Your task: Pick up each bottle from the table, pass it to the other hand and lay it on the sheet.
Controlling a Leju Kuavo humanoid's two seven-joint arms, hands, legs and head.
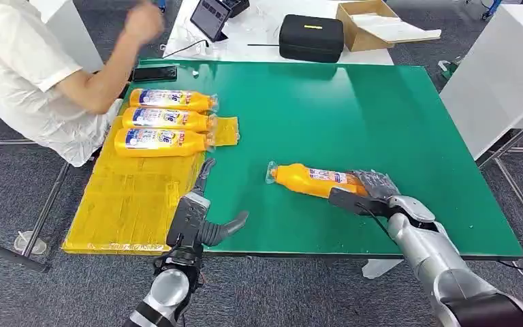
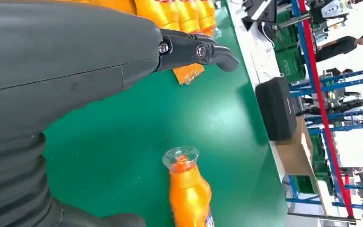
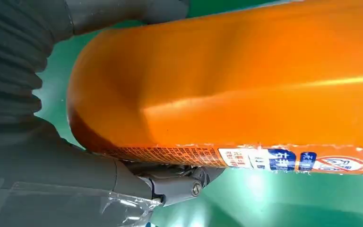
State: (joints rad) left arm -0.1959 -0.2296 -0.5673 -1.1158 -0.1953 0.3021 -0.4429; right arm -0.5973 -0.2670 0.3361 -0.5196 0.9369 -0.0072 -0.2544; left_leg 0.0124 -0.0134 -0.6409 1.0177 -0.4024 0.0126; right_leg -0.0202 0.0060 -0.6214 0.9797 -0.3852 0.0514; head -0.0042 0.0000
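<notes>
An orange bottle (image 1: pixel 306 178) (image 2: pixel 189 194) lies on its side on the green table (image 1: pixel 354 109), cap toward the left. My right hand (image 1: pixel 374 194) wraps around its base, fingers over the top and thumb along the near side; the bottle's body (image 3: pixel 241 85) sits deep in the palm in the right wrist view. My left hand (image 1: pixel 197 211) (image 2: pixel 75 71) hovers open at the table's near edge, beside the yellow sheet (image 1: pixel 129 204), holding nothing. Three more orange bottles (image 1: pixel 170 99) (image 1: pixel 167 119) (image 1: pixel 160 142) lie side by side on the far end of the sheet.
A person in a white shirt (image 1: pixel 34 75) sits at the table's left side with one arm raised near the sheet. Beyond the far edge stand a black case (image 1: pixel 311 37) (image 2: pixel 276 109), a cardboard box (image 1: pixel 374 24) and a tablet (image 1: pixel 211 17).
</notes>
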